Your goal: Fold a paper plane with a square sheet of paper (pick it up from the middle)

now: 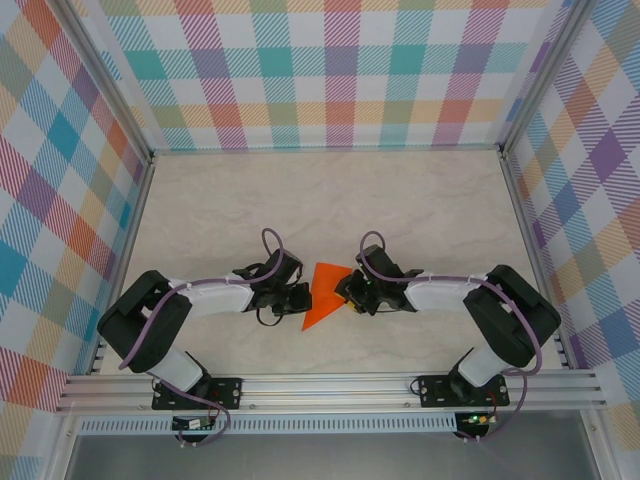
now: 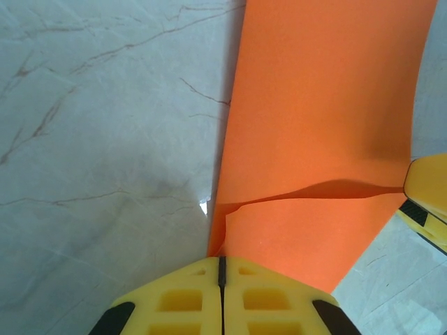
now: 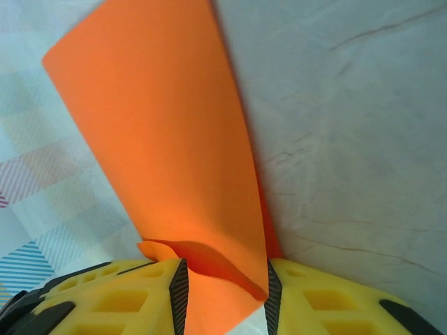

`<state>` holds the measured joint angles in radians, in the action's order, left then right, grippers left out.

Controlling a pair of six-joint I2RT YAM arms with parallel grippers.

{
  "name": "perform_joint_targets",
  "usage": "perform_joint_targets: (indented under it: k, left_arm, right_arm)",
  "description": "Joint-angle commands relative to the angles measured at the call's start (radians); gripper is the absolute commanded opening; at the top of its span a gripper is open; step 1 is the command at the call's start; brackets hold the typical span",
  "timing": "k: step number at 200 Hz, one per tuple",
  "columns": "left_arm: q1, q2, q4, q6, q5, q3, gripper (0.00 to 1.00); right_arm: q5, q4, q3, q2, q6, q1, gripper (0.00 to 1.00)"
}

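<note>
At the overhead frame's lower centre we find the folded paper (image 1: 325, 297) between the left gripper (image 1: 303, 298), leftward, and the right gripper (image 1: 346, 291), rightward.

This is a robotics lab test cell, not a lived-in room. Two robot arms, the left arm (image 1: 190, 305) and the right arm (image 1: 480, 300), are bolted to an aluminium rail (image 1: 330, 385) at the near edge of a marble-patterned table (image 1: 300, 200), with purple cables (image 1: 272, 238) looped over them. Panels printed in bright plaid (image 1: 330, 70) in a metal frame close off the table on three sides.
</note>
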<state>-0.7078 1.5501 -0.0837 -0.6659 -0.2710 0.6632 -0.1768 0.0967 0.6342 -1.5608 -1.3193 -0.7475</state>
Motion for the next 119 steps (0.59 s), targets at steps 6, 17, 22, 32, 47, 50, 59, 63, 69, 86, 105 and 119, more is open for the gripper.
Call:
perform_joint_targets:
  k: [6, 17, 22, 32, 47, 50, 59, 63, 69, 86, 105, 119]
  left_arm:
    - [0.007, 0.019, -0.056, 0.000, 0.029, -0.036, 0.05]
    - [0.007, 0.017, -0.059, 0.002, 0.031, -0.036, 0.05]
    - [0.007, 0.015, -0.059, 0.002, 0.031, -0.037, 0.05]
    - [0.007, 0.010, -0.060, 0.003, 0.033, -0.039, 0.05]
    - [0.007, 0.003, -0.058, 0.008, 0.031, -0.039, 0.06]
    - [0.007, 0.001, -0.056, 0.010, 0.030, -0.039, 0.06]
    - [0.007, -0.003, -0.057, 0.020, 0.025, -0.036, 0.06]
    - [0.007, -0.006, -0.059, 0.025, 0.024, -0.034, 0.06]
    - [0.008, -0.010, -0.062, 0.033, 0.022, -0.032, 0.07]
    - [0.008, -0.023, -0.072, 0.053, 0.016, -0.026, 0.09]
    - [0.007, -0.047, -0.086, 0.069, 0.025, -0.017, 0.13]
    - [0.007, -0.079, -0.097, 0.072, 0.038, -0.016, 0.17]
  right_arm:
    - [-0.007, 0.052, 0.019, 0.004, 0.034, -0.006, 0.36]
    - [0.001, 0.039, 0.026, 0.010, 0.048, -0.006, 0.37]
    - [0.006, 0.033, 0.027, 0.014, 0.053, -0.006, 0.37]
    - [0.011, 0.013, 0.033, 0.017, 0.070, -0.001, 0.38]
    - [0.000, 0.004, 0.044, 0.013, 0.104, 0.013, 0.38]
    - [-0.010, 0.009, 0.047, 0.010, 0.115, 0.016, 0.38]
    - [-0.038, 0.010, 0.060, -0.007, 0.146, 0.028, 0.38]
    - [-0.050, 0.009, 0.067, -0.015, 0.160, 0.033, 0.38]
    - [-0.069, 0.013, 0.076, -0.026, 0.182, 0.038, 0.38]
    - [-0.100, 0.038, 0.081, -0.053, 0.217, 0.050, 0.37]
    - [-0.147, 0.090, 0.082, -0.088, 0.243, 0.067, 0.35]
    - [-0.182, 0.092, 0.104, -0.112, 0.274, 0.080, 0.34]
